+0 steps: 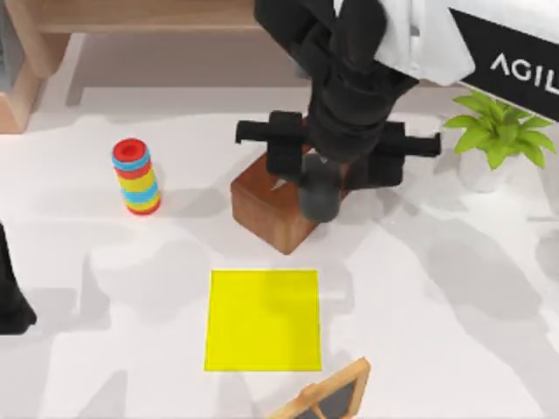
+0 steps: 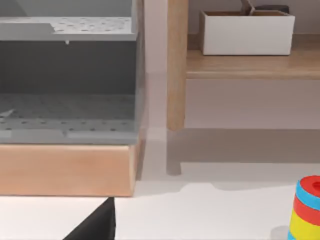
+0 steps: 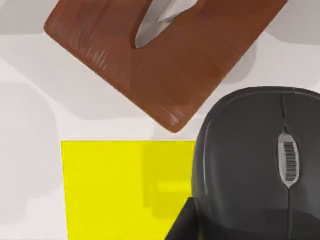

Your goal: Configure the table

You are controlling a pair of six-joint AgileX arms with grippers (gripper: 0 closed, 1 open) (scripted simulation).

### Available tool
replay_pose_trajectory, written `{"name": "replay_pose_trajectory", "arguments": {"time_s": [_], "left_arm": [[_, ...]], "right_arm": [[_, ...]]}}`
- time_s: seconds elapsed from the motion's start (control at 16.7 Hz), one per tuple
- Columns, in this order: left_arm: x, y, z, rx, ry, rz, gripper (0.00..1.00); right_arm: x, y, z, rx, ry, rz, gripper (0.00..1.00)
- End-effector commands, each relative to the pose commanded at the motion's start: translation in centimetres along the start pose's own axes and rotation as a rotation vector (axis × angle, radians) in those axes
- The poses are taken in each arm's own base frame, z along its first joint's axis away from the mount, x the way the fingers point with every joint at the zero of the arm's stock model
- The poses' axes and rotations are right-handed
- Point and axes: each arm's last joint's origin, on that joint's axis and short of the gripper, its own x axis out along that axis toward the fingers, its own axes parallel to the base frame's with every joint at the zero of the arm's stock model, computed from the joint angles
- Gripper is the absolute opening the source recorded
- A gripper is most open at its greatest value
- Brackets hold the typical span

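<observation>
White tabletop, the table, spans nearly the whole top view, with a light-brown wooden shelf unit along its far edge. Right gripper is seen above the table's middle, clenched on a dark grey computer mouse; in the right wrist view the mouse is shown close up with its scroll wheel visible, held clear above the surface. Just beneath and beside it a reddish-brown wooden block is placed on the table, set at an angle, with a pale grey shape on its top face. Nearer the front, a yellow square mat is laid flat, close to the block but apart from it. A small framed chalkboard is seen at the front edge, beside the mat's corner. A stack of coloured rings stands upright toward the left. A potted green plant stands at the far right. Left gripper is parked at the left edge; its state cannot be told. In the left wrist view the shelf post, a white box on the shelf and a grey perforated rack are shown.
</observation>
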Motion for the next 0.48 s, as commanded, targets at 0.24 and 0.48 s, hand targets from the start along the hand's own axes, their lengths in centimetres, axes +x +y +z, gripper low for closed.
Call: {"name": "replay_pose_trajectory", "arguments": {"time_s": [0.24, 0.48], "left_arm": [[0.0, 0.0, 0.0, 0.0, 0.0, 0.0, 1.0], [0.0, 0.0, 0.0, 0.0, 0.0, 0.0, 1.0]], "right_arm": [[4.6, 4.4, -4.9, -0.051, 0.078, -0.036, 0.0], [8.2, 5.9, -7.2, -0.065, 0.121, -0.089, 0.0]]}}
